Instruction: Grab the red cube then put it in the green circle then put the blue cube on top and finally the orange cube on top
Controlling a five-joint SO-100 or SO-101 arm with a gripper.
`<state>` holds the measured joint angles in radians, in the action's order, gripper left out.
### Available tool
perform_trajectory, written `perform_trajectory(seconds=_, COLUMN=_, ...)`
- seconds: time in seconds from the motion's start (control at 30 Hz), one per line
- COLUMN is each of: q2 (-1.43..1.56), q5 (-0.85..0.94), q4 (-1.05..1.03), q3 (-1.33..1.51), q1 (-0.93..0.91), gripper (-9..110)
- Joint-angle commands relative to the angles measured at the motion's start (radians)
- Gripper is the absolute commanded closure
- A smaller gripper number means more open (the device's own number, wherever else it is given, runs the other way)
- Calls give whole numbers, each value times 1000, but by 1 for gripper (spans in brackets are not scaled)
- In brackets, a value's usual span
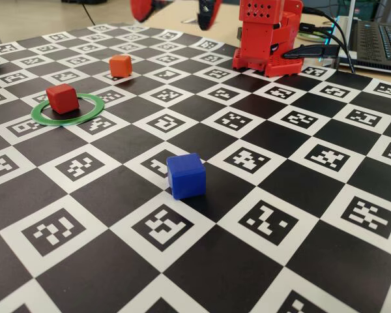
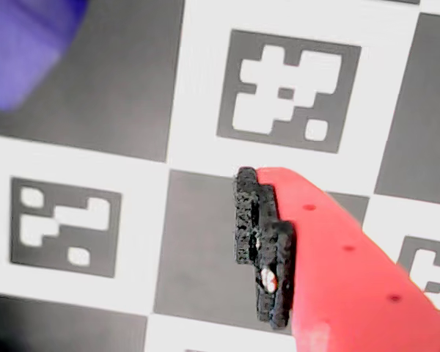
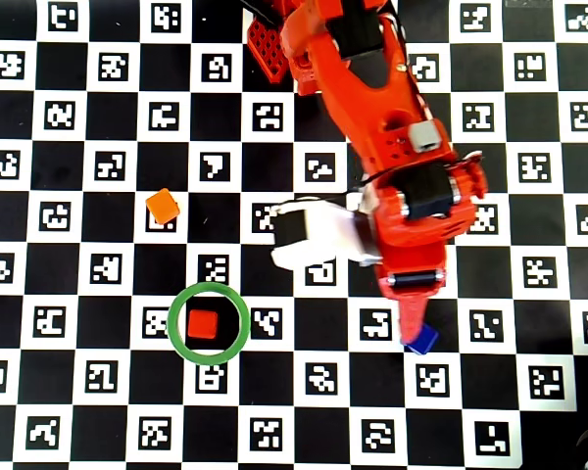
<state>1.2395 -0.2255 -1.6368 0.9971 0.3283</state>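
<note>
Red cube (image 3: 204, 325) already sat inside the green circle (image 3: 173, 338), left of centre on the checkered bench (image 3: 78, 411) in the overhead view, so step two, fetching the blue cube (image 3: 423, 341), looked to be in hand. The tool (image 3: 412, 328) hung above the blue cube, empty; only one finger (image 2: 264, 249) showed in the wrist view, so its opening couldn't be told. Orange cube (image 3: 163, 206) waited untouched, farther back on the left; the next move likely called for centring over blue and descending.
</note>
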Motion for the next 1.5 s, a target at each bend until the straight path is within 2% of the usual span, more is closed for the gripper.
perform_trajectory(seconds=0.0, q2=-15, q5=-37, q4=60, q3=-29, q1=40, gripper=54)
perform_trajectory(seconds=0.5, q2=-242, q5=-67, q4=179, q3=-140, q1=80, gripper=54)
perform_trajectory(seconds=1.47, q2=-362, q5=-91, q4=295, q3=-153, q1=60, gripper=54)
